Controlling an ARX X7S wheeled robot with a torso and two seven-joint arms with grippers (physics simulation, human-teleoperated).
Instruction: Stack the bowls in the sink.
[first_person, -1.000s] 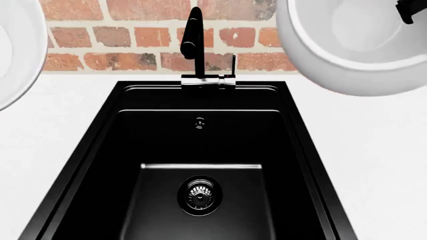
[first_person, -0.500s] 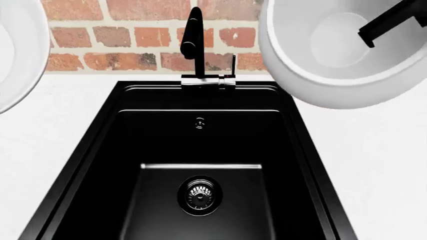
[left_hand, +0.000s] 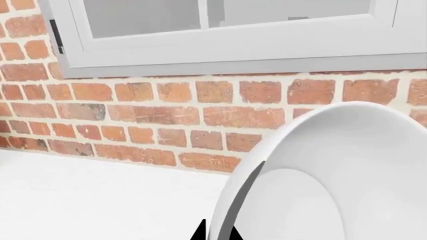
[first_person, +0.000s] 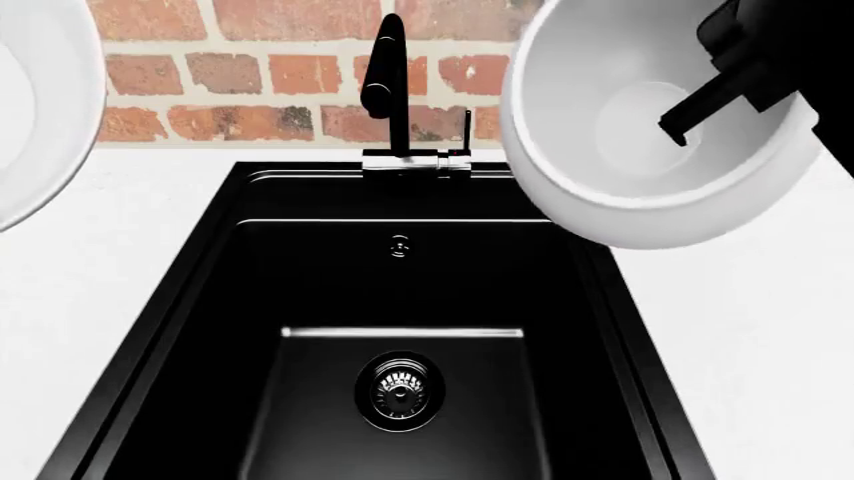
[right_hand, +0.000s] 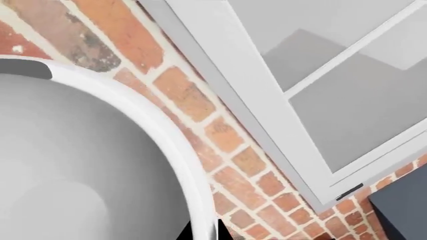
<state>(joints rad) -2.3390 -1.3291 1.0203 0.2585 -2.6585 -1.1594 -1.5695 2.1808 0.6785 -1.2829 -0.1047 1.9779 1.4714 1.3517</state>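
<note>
Two glossy white bowls are held up in the air. One bowl (first_person: 38, 110) shows at the head view's left edge, over the counter left of the sink (first_person: 174, 330). In the left wrist view my left gripper (left_hand: 213, 234) is shut on that bowl's (left_hand: 333, 175) rim, one fingertip on each side. The other bowl (first_person: 627, 170) hangs tilted over the sink's back right corner, with one black finger (first_person: 707, 100) of my right gripper inside it. In the right wrist view the right gripper (right_hand: 203, 231) pinches this bowl's (right_hand: 80, 160) rim.
The black basin has a round metal drain (first_person: 399, 389) and a tall black faucet (first_person: 387, 80) at its back edge. White counter (first_person: 761, 340) flanks the sink on both sides. A brick wall (first_person: 267, 70) stands behind, with a grey window frame (left_hand: 233, 50) above it.
The right bowl has moved left and down, from over the counter to over the sink's back right corner, and my right arm now shows. The left bowl has shifted slightly right.
</note>
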